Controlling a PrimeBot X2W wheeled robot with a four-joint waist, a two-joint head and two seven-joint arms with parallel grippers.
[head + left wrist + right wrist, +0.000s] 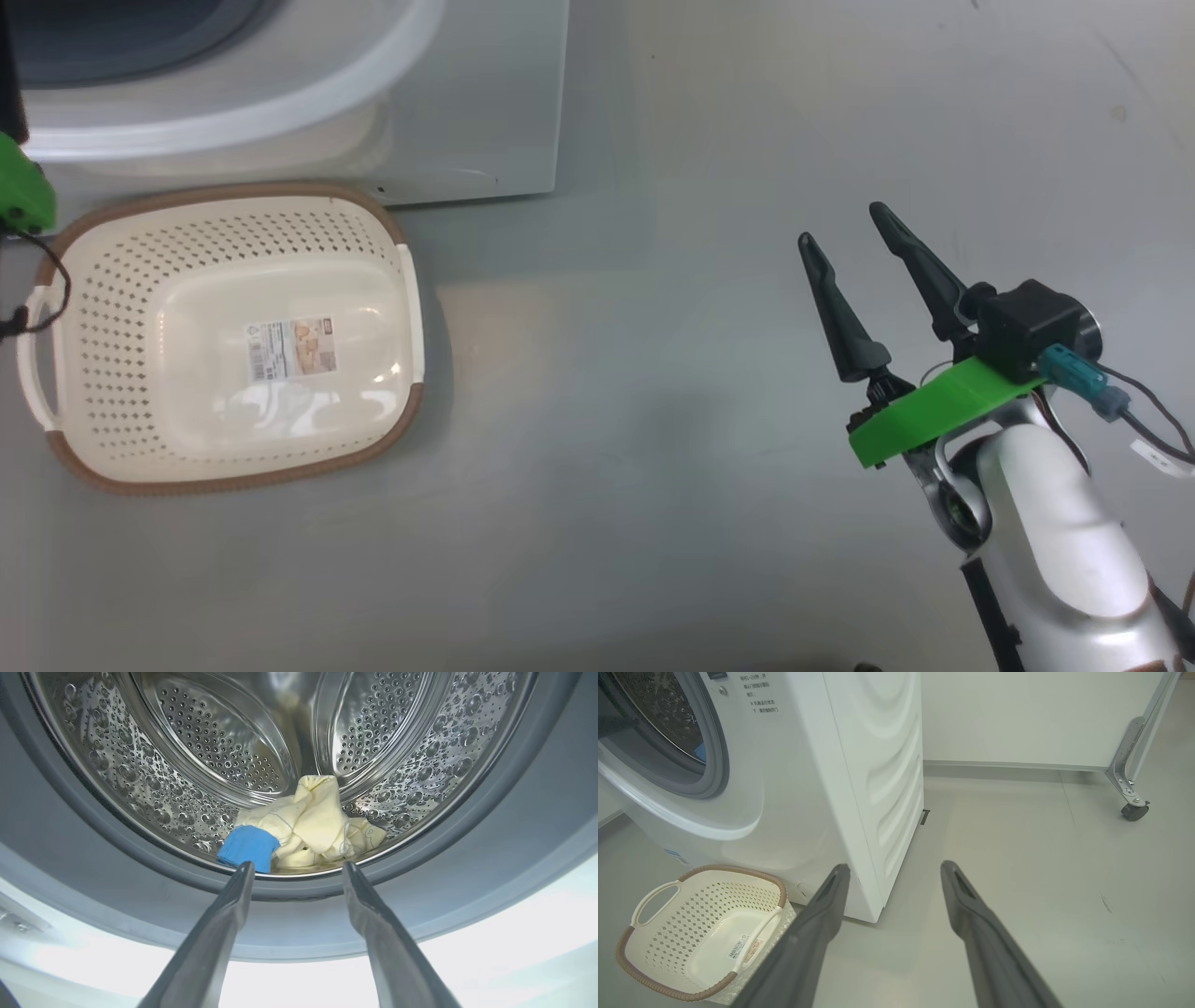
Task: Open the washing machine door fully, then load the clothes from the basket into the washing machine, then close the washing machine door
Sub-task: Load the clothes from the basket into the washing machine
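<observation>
The cream basket (233,336) with a brown rim sits on the floor before the white washing machine (467,103), only its label inside; it shows again as the basket (705,933) in the right wrist view. Pale yellow clothes (313,821) with a blue patch lie at the bottom of the steel drum (224,742). My left gripper (299,870) is open at the drum's mouth, just short of the clothes, nothing between its fingers. My right gripper (840,224) hangs open over bare floor, far right of the basket, also seen as gripper (894,868). The door is out of view.
The grey rubber seal (117,858) rings the drum opening. A white wall panel and a metal frame leg on a caster (1134,811) stand to the right of the machine. Grey floor (653,420) stretches between basket and right arm.
</observation>
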